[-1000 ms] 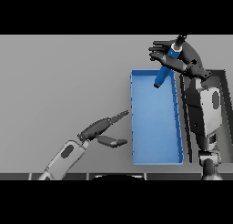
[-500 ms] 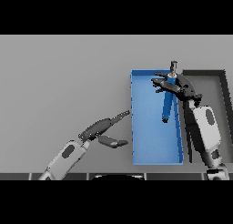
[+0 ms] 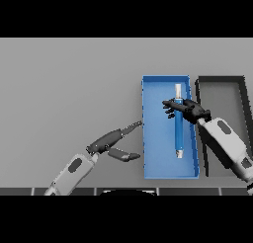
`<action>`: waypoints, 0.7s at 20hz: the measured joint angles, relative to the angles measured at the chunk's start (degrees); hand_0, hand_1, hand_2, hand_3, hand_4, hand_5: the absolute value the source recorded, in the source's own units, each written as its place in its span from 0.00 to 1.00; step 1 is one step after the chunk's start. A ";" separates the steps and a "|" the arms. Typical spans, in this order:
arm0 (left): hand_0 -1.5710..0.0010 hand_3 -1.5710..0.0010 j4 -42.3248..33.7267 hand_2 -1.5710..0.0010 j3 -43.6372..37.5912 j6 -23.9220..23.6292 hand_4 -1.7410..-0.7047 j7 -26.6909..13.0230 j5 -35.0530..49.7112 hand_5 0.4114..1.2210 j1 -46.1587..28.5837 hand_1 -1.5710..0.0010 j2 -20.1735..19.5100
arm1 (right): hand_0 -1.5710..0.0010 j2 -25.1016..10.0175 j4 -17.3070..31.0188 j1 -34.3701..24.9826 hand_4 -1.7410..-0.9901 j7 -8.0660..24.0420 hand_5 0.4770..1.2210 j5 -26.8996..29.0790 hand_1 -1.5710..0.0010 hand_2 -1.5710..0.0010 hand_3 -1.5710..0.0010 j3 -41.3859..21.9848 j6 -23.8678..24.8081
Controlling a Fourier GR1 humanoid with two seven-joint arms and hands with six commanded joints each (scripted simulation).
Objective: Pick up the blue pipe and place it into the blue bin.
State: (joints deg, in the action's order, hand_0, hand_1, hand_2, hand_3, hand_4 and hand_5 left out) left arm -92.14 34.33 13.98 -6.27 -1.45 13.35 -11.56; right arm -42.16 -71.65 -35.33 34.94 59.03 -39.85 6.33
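Head view, right robot hand (image 3: 190, 110) clamped round blue pipe (image 3: 178, 131), over blue bin (image 3: 158, 163)

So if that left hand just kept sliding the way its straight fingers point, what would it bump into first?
Probably the near wall of the open blue rectangular bin. The left hand points up and to the right, its fingertips almost at that wall. Its height over the grey table is unclear, so it might pass above.

No legible text, label, number or sign anywhere.
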 measured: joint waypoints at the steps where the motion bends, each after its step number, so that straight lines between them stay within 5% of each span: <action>1: 1.00 1.00 0.00 1.00 -0.19 -0.16 0.82 0.22 -0.09 0.05 0.02 1.00 -0.16 | 0.83 -0.68 -0.09 -0.74 0.75 0.00 0.67 -2.02 0.84 0.85 0.88 -1.21 -1.29; 8: 1.00 1.00 0.48 1.00 -0.41 0.11 0.80 0.01 0.34 0.06 0.26 1.00 0.04 | 0.96 0.42 3.13 -2.46 0.82 -3.86 0.35 -10.97 0.97 0.97 0.97 -5.98 -2.19; 10: 1.00 1.00 0.45 1.00 -0.44 -0.05 0.80 0.68 0.26 0.06 -0.35 1.00 -0.15 | 0.98 -0.04 3.62 -3.25 0.82 -2.66 0.31 -11.67 0.98 0.98 0.98 -6.23 -2.06; 14: 1.00 1.00 0.55 1.00 -0.65 0.12 0.79 0.99 0.42 0.07 0.26 1.00 -0.13 | 0.99 -0.25 3.30 -2.06 0.82 -5.16 0.27 -11.02 0.99 0.99 0.99 -5.46 -2.09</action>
State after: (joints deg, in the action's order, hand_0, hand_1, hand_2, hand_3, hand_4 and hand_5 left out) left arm -91.58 33.68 14.10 -5.28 -1.03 13.62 -11.69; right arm -42.41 -68.36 -37.39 29.78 48.01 -45.31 4.24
